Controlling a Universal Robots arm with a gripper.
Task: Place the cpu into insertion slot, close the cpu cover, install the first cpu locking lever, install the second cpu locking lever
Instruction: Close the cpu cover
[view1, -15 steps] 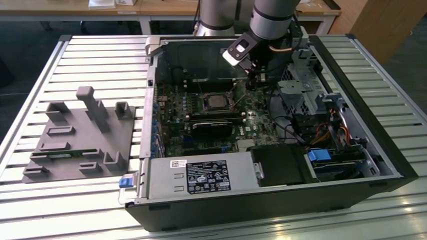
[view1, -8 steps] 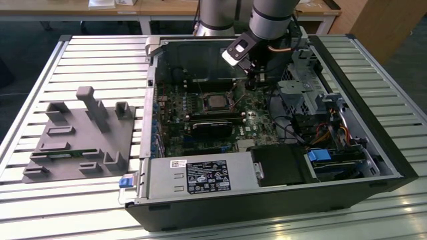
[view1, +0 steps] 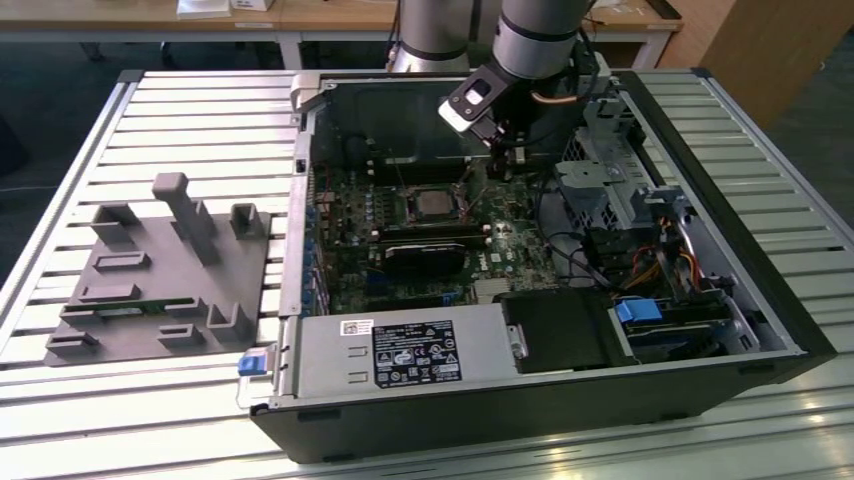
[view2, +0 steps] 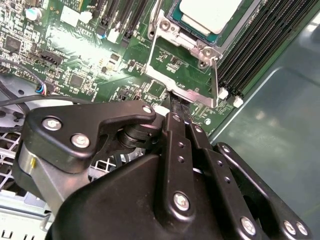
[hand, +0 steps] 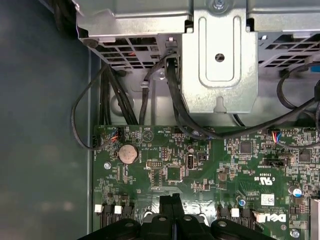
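One arm reaches down into the open computer case (view1: 561, 420), which lies on its side on the slatted table (view1: 174, 110) so the board (hand: 165, 170) faces up for work from above.

- Chip (view2: 212, 12): already seated in the socket (view2: 175, 15), pale face up, lying flat. In the exterior view it is the light square near the middle of the board (view1: 430, 205).
- Cover frame (view2: 202, 50): appears to stand raised on its hinge at the side facing the drive cage, with the chip's face uncovered. My judgement is that the cover is still open, though its far edge is cut off.
- Lever (view2: 216, 75): a thin silver rod along the frame's side, next to the memory slots (view2: 260, 45). I cannot tell whether it is hooked down.
- Gripper (view2: 176, 102): low over the board, its tip just beside the frame's near edge, on the side facing the drive cage (hand: 220, 65). In the exterior view it hangs toward that view's right of the chip (view1: 507, 165).
- Jaws: clenched, fingertips pressed together with only a seam between them in the first wrist view (hand: 172, 200). Nothing visible is pinched. Pressed together, they make one narrow point, which would suit pushing a thin rod more than picking anything up.
- Contact between the tip and the frame or lever: hidden behind the fingers, cannot tell.
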